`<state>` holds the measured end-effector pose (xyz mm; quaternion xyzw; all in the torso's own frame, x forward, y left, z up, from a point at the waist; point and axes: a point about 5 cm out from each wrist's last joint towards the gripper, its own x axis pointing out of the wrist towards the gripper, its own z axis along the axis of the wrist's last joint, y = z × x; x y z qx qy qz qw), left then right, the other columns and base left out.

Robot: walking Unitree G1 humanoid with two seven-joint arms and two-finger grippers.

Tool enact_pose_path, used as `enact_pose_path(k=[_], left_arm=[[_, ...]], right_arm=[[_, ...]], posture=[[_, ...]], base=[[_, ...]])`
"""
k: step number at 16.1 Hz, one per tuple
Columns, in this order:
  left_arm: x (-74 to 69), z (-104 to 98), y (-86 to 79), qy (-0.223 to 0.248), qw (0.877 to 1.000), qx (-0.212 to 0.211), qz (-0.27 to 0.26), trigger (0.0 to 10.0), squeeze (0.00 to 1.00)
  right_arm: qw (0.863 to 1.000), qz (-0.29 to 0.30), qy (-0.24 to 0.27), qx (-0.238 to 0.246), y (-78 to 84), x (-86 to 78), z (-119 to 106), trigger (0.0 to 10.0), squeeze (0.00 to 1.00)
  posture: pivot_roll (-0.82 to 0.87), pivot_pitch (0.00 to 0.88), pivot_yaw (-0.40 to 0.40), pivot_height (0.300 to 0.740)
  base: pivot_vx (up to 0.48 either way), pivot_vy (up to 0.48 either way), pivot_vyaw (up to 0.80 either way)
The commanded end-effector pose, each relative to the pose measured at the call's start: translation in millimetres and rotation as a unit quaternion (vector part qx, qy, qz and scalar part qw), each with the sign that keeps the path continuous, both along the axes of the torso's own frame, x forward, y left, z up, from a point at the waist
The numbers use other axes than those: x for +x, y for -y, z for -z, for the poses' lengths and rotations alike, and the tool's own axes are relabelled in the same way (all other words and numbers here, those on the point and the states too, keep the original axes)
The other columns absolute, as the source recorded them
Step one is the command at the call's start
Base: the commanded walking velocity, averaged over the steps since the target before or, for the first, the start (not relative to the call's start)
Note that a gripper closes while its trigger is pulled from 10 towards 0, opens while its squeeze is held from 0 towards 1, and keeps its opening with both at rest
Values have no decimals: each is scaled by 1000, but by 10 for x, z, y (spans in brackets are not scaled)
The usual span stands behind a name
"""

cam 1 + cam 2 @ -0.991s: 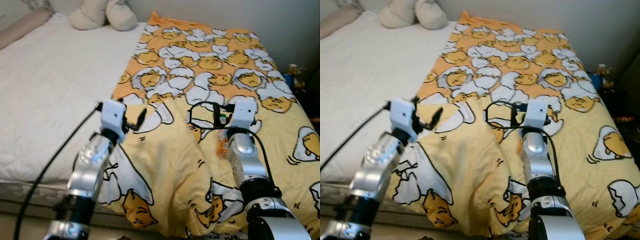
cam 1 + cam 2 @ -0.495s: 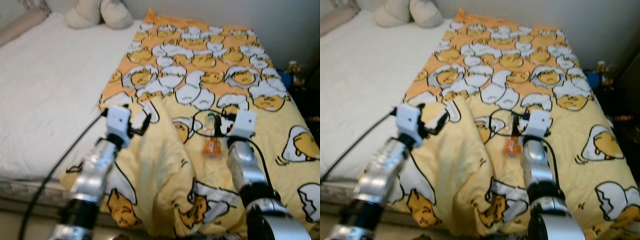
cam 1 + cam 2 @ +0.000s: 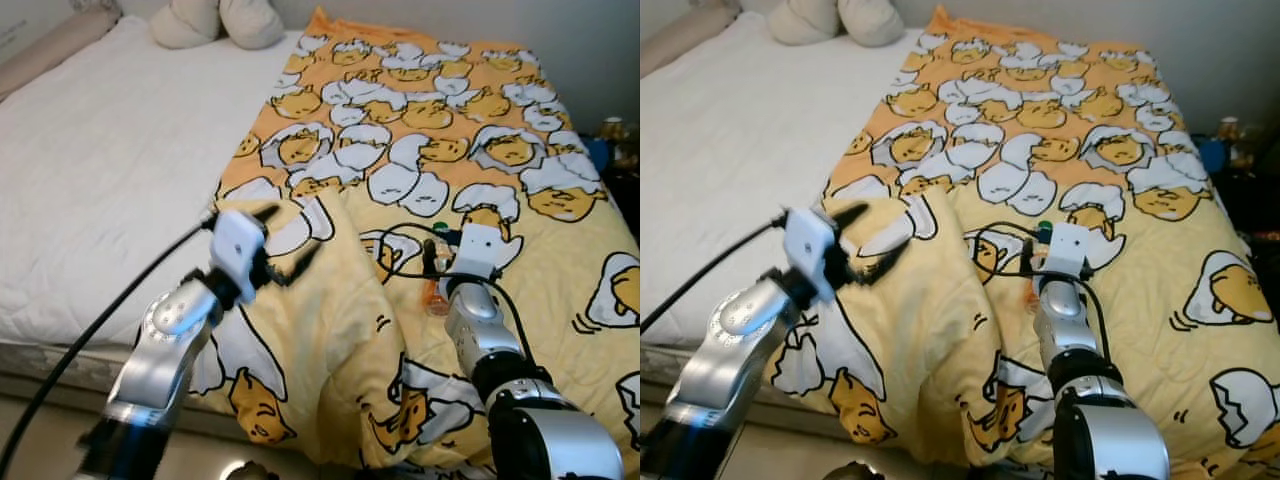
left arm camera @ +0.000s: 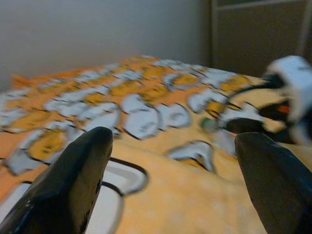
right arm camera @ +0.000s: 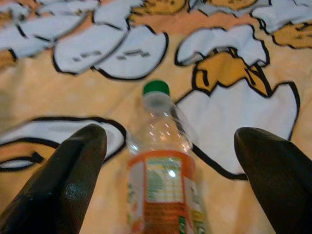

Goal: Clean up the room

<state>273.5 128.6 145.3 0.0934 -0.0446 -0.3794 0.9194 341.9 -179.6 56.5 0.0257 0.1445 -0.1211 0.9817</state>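
A clear plastic bottle (image 5: 163, 165) with a green cap and an orange label lies on the yellow egg-pattern blanket (image 3: 420, 110). My right gripper (image 5: 170, 135) hangs open just above the bottle, one black finger on each side, not touching it. In the head view the right gripper (image 3: 432, 258) is at the middle of the blanket, and the bottle's orange label (image 3: 436, 298) peeks out beside it. My left gripper (image 3: 288, 240) is open over the bunched fold of blanket (image 3: 330, 330) near the bed's front edge, holding nothing.
The white sheet (image 3: 110, 170) covers the bed's left half. Cream pillows (image 3: 215, 22) lie at the head end. Small items (image 3: 612, 130) stand beside the bed at the right. The bed's front edge (image 3: 50, 365) drops to the floor.
The head view has shifted. My right gripper has come down closer over the bottle. The left gripper stays open over the blanket fold.
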Motion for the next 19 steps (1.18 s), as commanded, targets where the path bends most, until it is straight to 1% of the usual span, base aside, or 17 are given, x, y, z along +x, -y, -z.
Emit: enact_pose_path(k=[1, 3, 6, 7, 8, 9, 10, 11, 12, 13, 14, 17, 19], left_arm=[[-114, -25, 110, -12, 998, 8, 58, 10000, 0], [-247, -14, 171, -36, 994, 19, 101, 10000, 0], [-298, -8, 173, -43, 993, 32, 105, 10000, 0], [-303, -17, 172, -43, 993, 33, 105, 10000, 0], [-304, -21, 172, -43, 993, 34, 105, 10000, 0], [-302, -26, 173, -46, 993, 35, 106, 10000, 0], [-296, -25, 176, -50, 992, 39, 105, 10000, 0], [-285, -17, 182, -51, 992, 40, 105, 10000, 0], [-223, 1, 204, -47, 993, 43, 103, 10000, 0], [-207, 3, 213, -46, 993, 45, 104, 10000, 0], [-201, 9, 218, -47, 992, 45, 105, 10000, 0], [-255, 38, 299, -60, 987, 49, 140, 10000, 0], [-237, 29, 298, -58, 987, 52, 143, 10000, 0]], right_arm=[[1000, 8, -3, -2, 23, 18, -16, 10000, 0], [999, 21, -29, 12, 19, -28, 75, 10000, 0], [996, 21, -62, 67, -25, -90, 203, 10000, 0], [995, 11, -74, 72, -52, -102, 232, 10000, 0], [994, 8, -83, 67, -58, -114, 253, 10000, 0], [993, 5, -93, 67, -64, -126, 276, 7216, 0], [992, 7, -93, 85, -78, -126, 281, 0, 0], [991, 8, -95, 95, -90, -123, 283, 0, 0], [988, 12, -101, 114, -110, -104, 271, 0, 0], [988, 9, -100, 118, -118, -90, 256, 0, 0], [988, 2, -97, 117, -131, -76, 241, 0, 0], [987, -2, -100, 122, -152, -79, 250, 0, 0], [987, -6, -95, 127, -168, -53, 219, 0, 0]], posture=[[116, 116, 3, 740], [122, 127, -1, 740], [124, 135, -2, 740], [124, 135, -2, 740], [124, 135, -2, 740], [122, 130, -5, 740], [120, 126, -3, 740], [112, 114, -2, 740], [95, 88, -9, 740], [89, 88, -7, 740], [84, 87, -5, 740], [80, 84, -3, 740], [82, 80, -5, 740]], base=[[0, 0, 0], [0, 0, 0], [0, 0, 0], [0, 0, 0], [0, 0, 0], [0, 0, 0], [0, 0, 0], [0, 0, 0], [0, 0, 0], [0, 0, 0], [0, 0, 0], [0, 0, 0], [0, 0, 0]])
